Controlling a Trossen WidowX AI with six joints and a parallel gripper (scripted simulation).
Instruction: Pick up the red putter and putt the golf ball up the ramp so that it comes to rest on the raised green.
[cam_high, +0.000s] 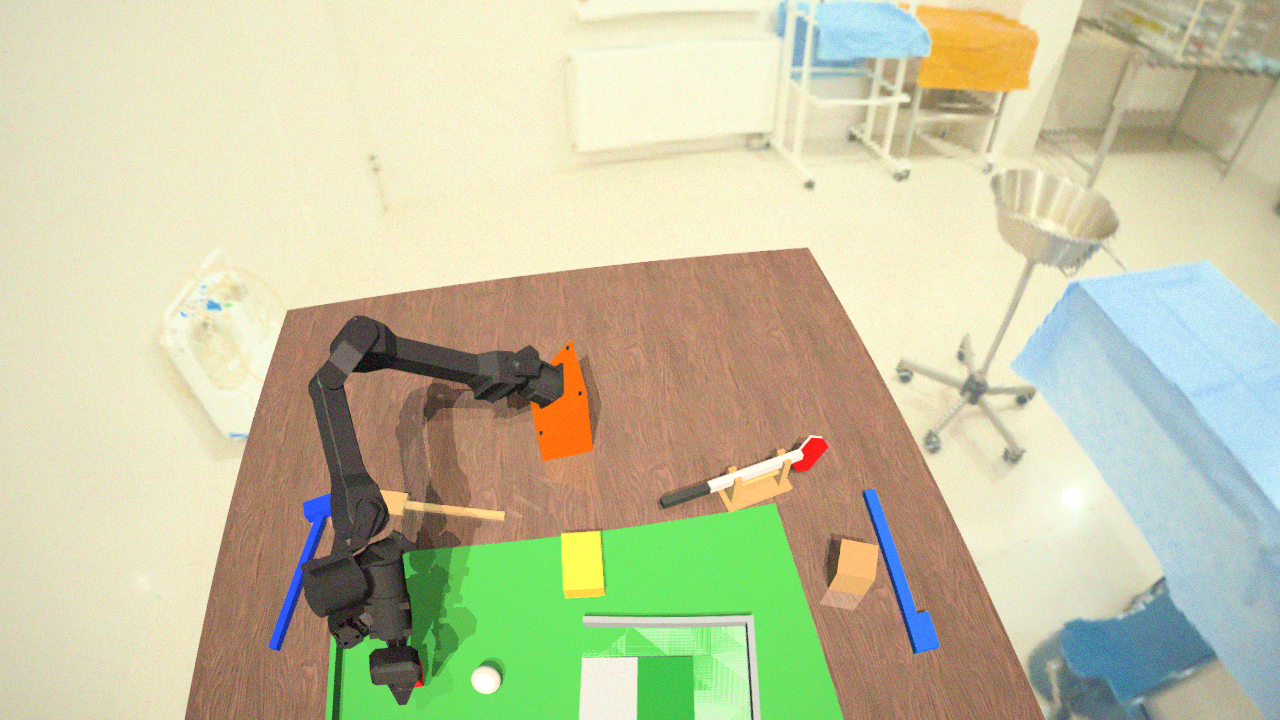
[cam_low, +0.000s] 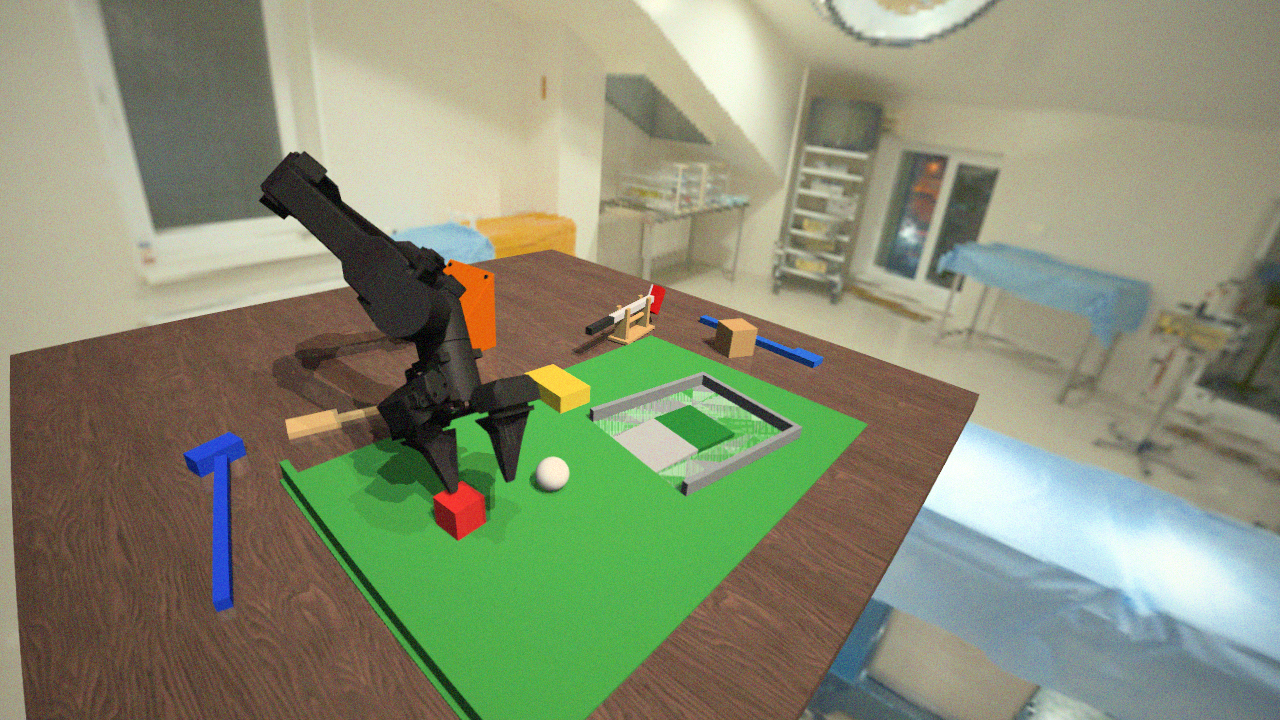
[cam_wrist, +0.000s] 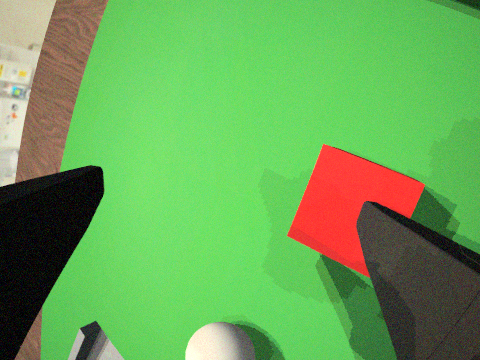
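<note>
The red putter (cam_high: 758, 468) (cam_low: 657, 300) rests on a wooden stand at the back right, with a red head, white shaft and black handle. My gripper (cam_low: 482, 484) (cam_wrist: 233, 197) is wide open and empty, low over the mat. One finger is above or close to a red cube (cam_low: 459, 513) (cam_wrist: 325, 200); contact cannot be told. The white golf ball (cam_high: 486, 679) (cam_low: 552, 473) (cam_wrist: 220, 344) lies on the green mat beside the gripper. The pale ramp (cam_high: 608, 689) (cam_low: 653, 445) leads up to the dark green raised green (cam_high: 665, 689) (cam_low: 695, 427).
A grey rail (cam_high: 666, 619) (cam_low: 742, 460) surrounds the green. A yellow block (cam_high: 582, 568) (cam_low: 560, 388) is behind it. Blue mallets (cam_high: 298, 582) (cam_low: 221, 537) lie at both sides. A wooden mallet (cam_high: 456, 512) (cam_low: 311, 424) lies behind the arm; a tan block (cam_high: 856, 559) (cam_low: 735, 338) stands right.
</note>
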